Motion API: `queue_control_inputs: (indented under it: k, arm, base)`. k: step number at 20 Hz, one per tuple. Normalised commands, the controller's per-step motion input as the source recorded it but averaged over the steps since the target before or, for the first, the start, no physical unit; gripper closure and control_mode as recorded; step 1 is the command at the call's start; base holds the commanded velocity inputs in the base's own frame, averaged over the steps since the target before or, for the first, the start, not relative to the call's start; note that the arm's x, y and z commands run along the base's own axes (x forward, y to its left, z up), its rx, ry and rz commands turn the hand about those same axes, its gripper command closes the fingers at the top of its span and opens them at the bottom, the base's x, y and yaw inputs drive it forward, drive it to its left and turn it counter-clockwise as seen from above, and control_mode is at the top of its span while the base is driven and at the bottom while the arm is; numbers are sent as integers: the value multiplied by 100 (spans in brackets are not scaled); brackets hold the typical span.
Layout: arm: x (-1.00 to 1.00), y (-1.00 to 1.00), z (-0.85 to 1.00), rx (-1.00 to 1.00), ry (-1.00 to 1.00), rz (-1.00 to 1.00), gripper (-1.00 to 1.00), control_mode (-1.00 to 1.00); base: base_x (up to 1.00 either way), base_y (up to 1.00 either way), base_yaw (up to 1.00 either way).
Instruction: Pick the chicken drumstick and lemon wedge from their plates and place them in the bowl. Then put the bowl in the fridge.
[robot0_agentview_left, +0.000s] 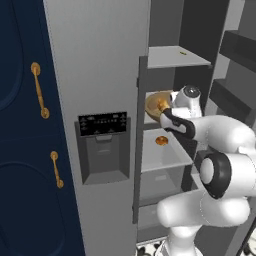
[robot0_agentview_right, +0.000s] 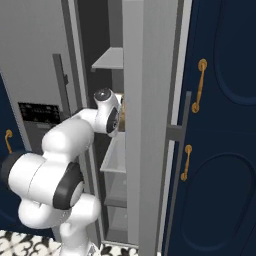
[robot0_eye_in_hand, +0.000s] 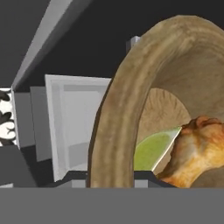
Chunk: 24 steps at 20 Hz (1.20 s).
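Round brown wooden bowl (robot0_eye_in_hand: 118, 113) carried on the tool (robot0_agentview_left: 167, 111) inside the tall grey fridge (robot0_agentview_left: 100, 75), above a grey inner shelf (robot0_agentview_left: 165, 155); tool seemingly clamped on the rim. Golden-brown chicken drumstick (robot0_eye_in_hand: 197, 148) and pale yellow-green lemon wedge (robot0_eye_in_hand: 153, 148) lie inside, just beyond the tool, so one carry stores all

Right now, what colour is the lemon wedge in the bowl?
Pale yellow-green lemon wedge, beside the chicken drumstick; hand view shows it best.
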Motion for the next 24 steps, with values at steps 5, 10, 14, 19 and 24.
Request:
queue_control_inputs:
  k: [5, 10, 14, 19, 24]
  arm:
    - [59, 0, -26, 0, 14, 0, 100, -100]
    - [45, 0, -36, 0, 1, 3, 100, -100]
    - [45, -5, -30, 0, 0, 0, 100, -100]
    - [21, 0, -28, 0, -4, 0, 100, -100]
    - [4, 0, -25, -2, -7, 0, 100, 100]
  base:
    - [0, 0, 0]
    - [0, 0, 0]
    - [0, 0, 0]
    - [0, 0, 0]
    - [1, 0, 0]
